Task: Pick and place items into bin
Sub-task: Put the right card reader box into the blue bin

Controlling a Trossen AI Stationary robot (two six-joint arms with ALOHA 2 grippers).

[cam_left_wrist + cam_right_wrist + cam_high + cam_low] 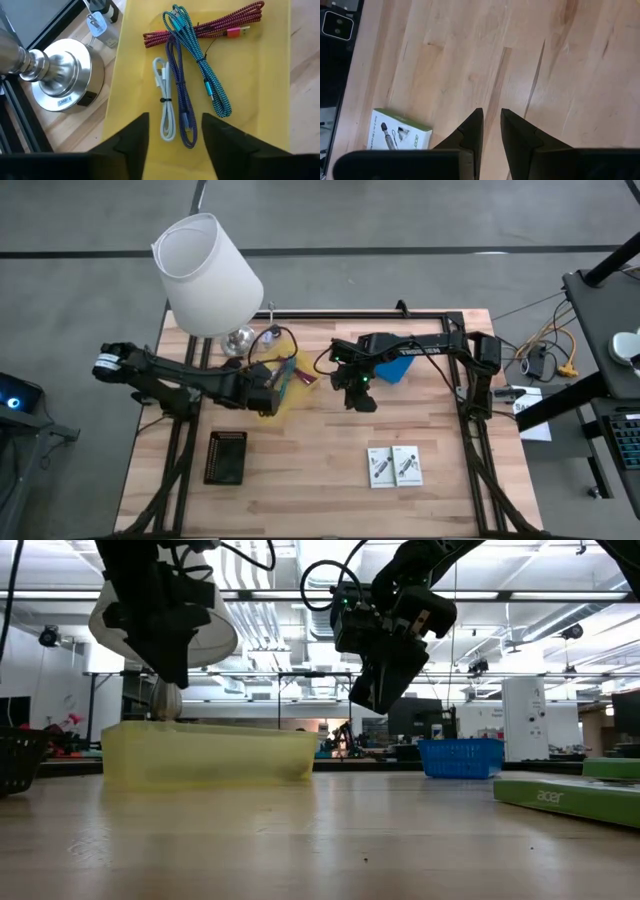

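Observation:
The yellow bin (290,392) stands left of the table's middle. On its floor lie a red cord (210,25), a teal cord (202,70), a purple cord (180,95) and a white cord (165,107). My left gripper (175,137) hangs open above the bin's near end (266,392), with nothing between its fingers. Two white packets (394,466) lie flat on the table toward its near right. My right gripper (360,398) hovers above bare wood at the table's middle. Its fingers (491,125) stand a narrow gap apart and hold nothing.
A white lamp (205,275) stands on its silver base (62,82) just beyond the bin's far left. A blue basket (395,368) sits behind my right gripper. A black basket (226,457) is at the near left. One packet (395,132) lies near my right gripper.

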